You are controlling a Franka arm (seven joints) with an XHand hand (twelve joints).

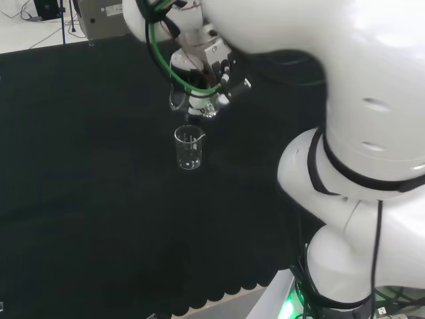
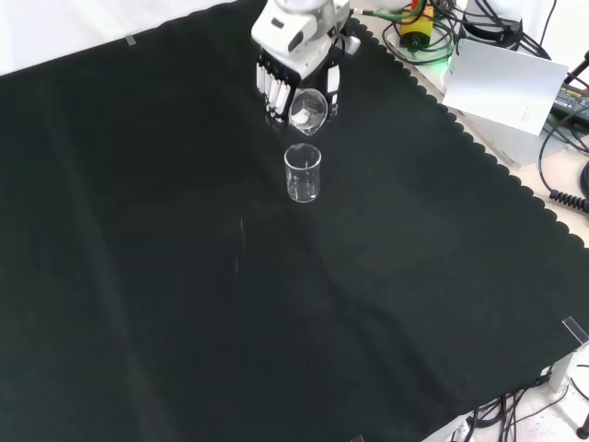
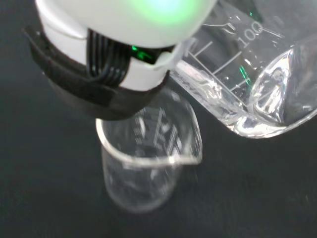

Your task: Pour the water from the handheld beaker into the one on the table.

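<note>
A clear glass beaker [image 2: 303, 173] stands upright on the black cloth, also seen in the head view as the standing beaker [image 1: 188, 147] and close up in the wrist view [image 3: 148, 158]. Just beyond it in the front view, the hand [image 2: 293, 55] holds a second clear beaker [image 2: 308, 110], fingers curled round it. The held beaker [image 3: 252, 84] is tilted steeply, its mouth turned toward the standing one, with water pooled at its lower rim. In the head view the hand [image 1: 199, 80] hangs just above and behind the standing beaker.
The black cloth [image 2: 184, 276] spreads wide around the beaker. The arm's white links [image 1: 358, 133] stand at the right of the head view. Cables and a white box [image 2: 506, 83] lie past the cloth's scalloped edge.
</note>
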